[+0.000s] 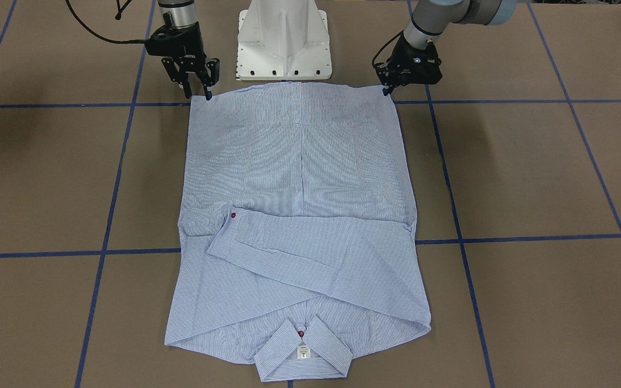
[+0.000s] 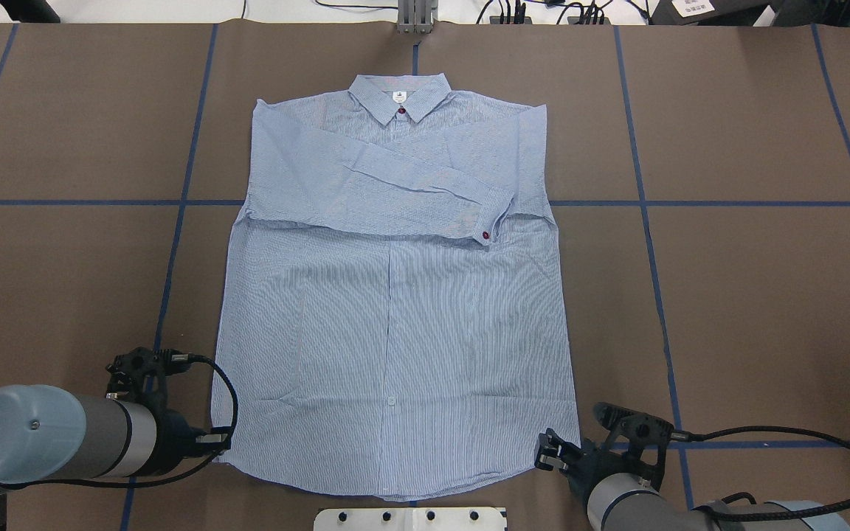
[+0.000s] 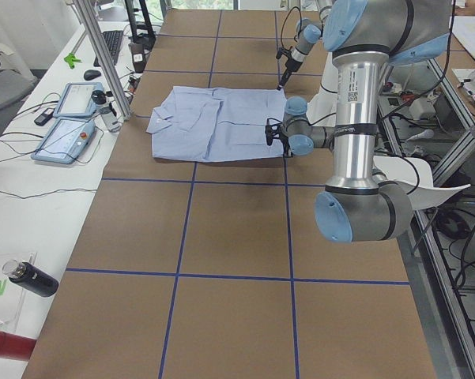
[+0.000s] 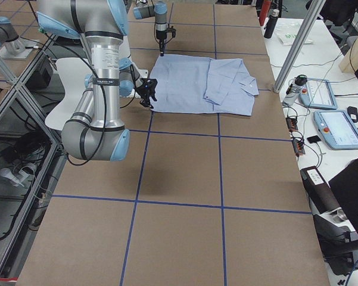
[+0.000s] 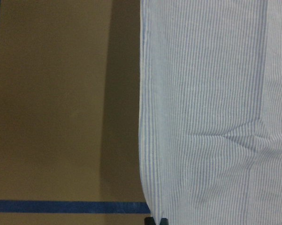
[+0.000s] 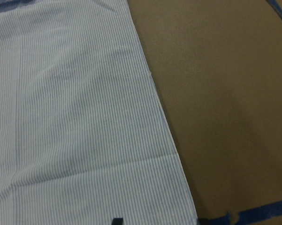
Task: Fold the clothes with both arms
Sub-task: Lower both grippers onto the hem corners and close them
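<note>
The light blue striped shirt (image 2: 395,317) lies flat and face up, collar (image 2: 400,94) at the far side, one sleeve folded across the chest with its cuff (image 2: 495,214) on my right. My left gripper (image 2: 220,439) sits low at the hem's left corner; it also shows in the front view (image 1: 388,89). Its jaws are shut. My right gripper (image 1: 198,92) is open, its fingers pointing down at the hem's other corner (image 2: 569,442). The wrist views show the shirt's side edges (image 5: 143,140) (image 6: 155,93).
The white pedestal base (image 1: 283,40) stands just behind the hem, between the arms. Blue tape lines (image 2: 646,221) cross the brown table. Pendants and cables (image 3: 67,130) lie on a side bench beyond the collar end.
</note>
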Controlling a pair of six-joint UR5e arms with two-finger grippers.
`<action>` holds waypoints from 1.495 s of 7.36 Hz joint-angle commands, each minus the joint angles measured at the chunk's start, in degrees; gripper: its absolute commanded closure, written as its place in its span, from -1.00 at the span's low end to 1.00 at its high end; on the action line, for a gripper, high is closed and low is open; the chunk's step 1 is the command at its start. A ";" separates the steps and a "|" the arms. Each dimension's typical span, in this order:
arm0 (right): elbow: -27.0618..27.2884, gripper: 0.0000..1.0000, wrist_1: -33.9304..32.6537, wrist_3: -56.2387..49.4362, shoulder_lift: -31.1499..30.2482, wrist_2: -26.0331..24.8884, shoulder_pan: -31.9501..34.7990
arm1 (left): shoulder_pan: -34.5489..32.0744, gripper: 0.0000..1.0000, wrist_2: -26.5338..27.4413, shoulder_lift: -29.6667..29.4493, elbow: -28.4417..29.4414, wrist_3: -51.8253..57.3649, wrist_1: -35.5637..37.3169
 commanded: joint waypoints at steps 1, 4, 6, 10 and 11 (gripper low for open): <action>-0.65 -0.11 -0.10 0.00 0.06 -0.21 -0.20 | 0.07 1.00 0.00 0.00 -0.07 -0.09 0.00; -1.45 -0.11 -0.54 -0.09 0.06 -1.00 -0.46 | 0.07 1.00 0.00 -0.17 -0.07 -0.09 0.00; -1.88 -0.11 -0.63 -0.17 0.06 -1.00 -0.55 | 0.07 1.00 0.00 -0.17 -0.07 -0.09 0.00; -2.41 0.90 -0.71 0.09 1.72 -1.08 -0.55 | 0.07 1.00 0.00 -0.17 -0.07 -0.09 0.00; -2.33 1.00 -0.71 0.18 1.90 -1.09 -0.55 | -0.02 1.00 0.00 -0.17 -0.24 -0.09 0.00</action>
